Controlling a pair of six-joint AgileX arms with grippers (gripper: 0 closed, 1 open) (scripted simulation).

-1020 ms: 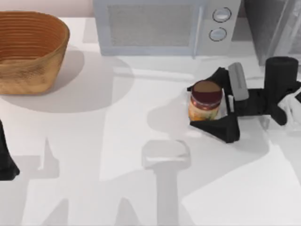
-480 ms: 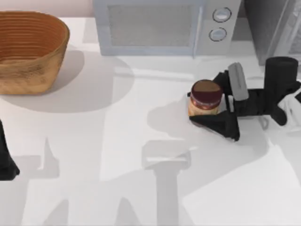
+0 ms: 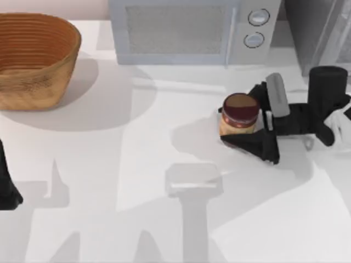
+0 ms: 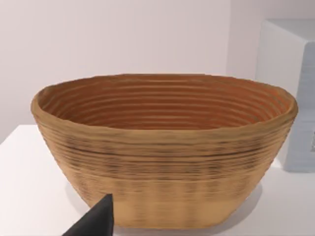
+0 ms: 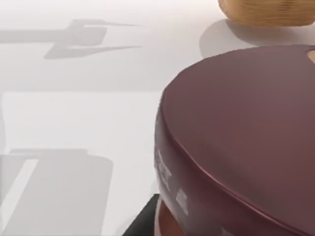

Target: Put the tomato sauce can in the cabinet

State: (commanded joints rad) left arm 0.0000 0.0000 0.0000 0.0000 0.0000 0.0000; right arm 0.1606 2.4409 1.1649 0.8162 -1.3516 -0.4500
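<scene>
While the tomato sauce can point(image 3: 239, 114) stands upright on the white desk point(image 3: 137, 164), long axis vertical and maroon top up, the right gripper point(image 3: 239, 123) reaches in from 3 o'clock with its black fingers point(image 3: 253, 148) closed against the can's sides. Pale marks on the can's red band in the right wrist view are too blurred to read. At 12 o'clock from the can sits the microwave point(image 3: 189, 30); the cabinet point(image 3: 321, 30) lies at 1 o'clock, cut off by the frame. Parked at the desk's left edge, the left gripper point(image 3: 6, 183) has fingers I cannot tell about; the wicker basket point(image 3: 34, 57) sits at its 12 o'clock.
</scene>
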